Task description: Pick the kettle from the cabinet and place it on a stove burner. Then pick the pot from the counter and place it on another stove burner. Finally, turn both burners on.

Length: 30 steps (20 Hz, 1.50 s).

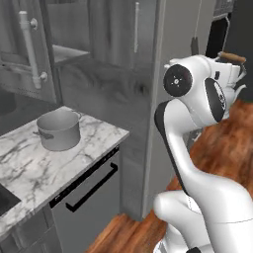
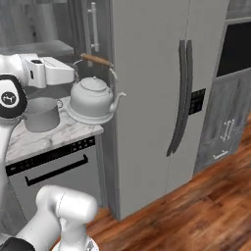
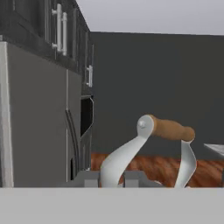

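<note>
Gripper (image 2: 73, 74) fingers are clamped on the metal strap of the kettle's arched handle, carrying the silvery-white kettle (image 2: 93, 100) in mid-air in front of the tall stainless refrigerator (image 2: 152, 98); in the right base view it hangs upright, spout at 3 o'clock, its brown wooden grip (image 2: 96, 60) at 12 o'clock above the lid. From the hand camera the wooden grip (image 3: 170, 129) sits at 3 o'clock, with the handle's two steel straps curving down toward the fingers, a hold by the handle that seems chosen to keep the body level while it travels. The wide grey pot (image 1: 58, 129) stands on the white marble counter (image 1: 44, 163) at 9 o'clock in the left base view, untouched, above the dark dishwasher front (image 1: 86, 190). Behind it an upper cabinet door (image 1: 24, 49) with a white bar handle stands ajar. Judging by this, the kettle is out of the cabinet and not yet on a burner; a black corner at 8 o'clock may be the cooktop, though that cannot be told
</note>
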### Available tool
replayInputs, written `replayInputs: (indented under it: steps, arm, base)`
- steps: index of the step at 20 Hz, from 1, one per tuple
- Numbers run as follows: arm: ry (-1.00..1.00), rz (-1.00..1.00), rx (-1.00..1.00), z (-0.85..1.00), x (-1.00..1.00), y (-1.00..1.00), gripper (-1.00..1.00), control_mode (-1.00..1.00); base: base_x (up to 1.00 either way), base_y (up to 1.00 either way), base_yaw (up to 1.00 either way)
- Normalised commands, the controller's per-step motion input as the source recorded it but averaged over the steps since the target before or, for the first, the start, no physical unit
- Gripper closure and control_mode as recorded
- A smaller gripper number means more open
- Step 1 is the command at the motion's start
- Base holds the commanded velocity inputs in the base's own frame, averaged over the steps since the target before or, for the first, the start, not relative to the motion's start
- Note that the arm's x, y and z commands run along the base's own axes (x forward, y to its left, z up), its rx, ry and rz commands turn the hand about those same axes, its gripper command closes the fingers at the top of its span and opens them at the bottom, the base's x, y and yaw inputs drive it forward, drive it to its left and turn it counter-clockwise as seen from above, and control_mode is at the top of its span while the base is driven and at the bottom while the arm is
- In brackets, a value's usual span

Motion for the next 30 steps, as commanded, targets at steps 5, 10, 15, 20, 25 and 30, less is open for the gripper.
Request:
replayInputs:
  steps: [5,10,15,20,25,30]
  arm:
    - [0.00,0.00,0.00,0.00,0.00,0.00,1.00,1.00]
    - [0.00,0.00,0.00,0.00,0.00,0.00,1.00,1.00]
    - [0.00,0.00,0.00,0.00,0.00,0.00,1.00,1.00]
    - [0.00,0.00,0.00,0.00,0.00,0.00,1.00,1.00]
    - [0.00,0.00,0.00,0.00,0.00,0.00,1.00,1.00]
    - [0.00,0.00,0.00,0.00,0.00,0.00,1.00,1.00]
  base:
    - [-0.34,-0.08,-0.41]
    - [-0.30,-0.04,-0.42]
    - [-0.29,-0.03,-0.43]
    - [-0.29,-0.02,-0.44]
    - [-0.27,-0.05,-0.43]
    - [-0.24,0.00,-0.43]
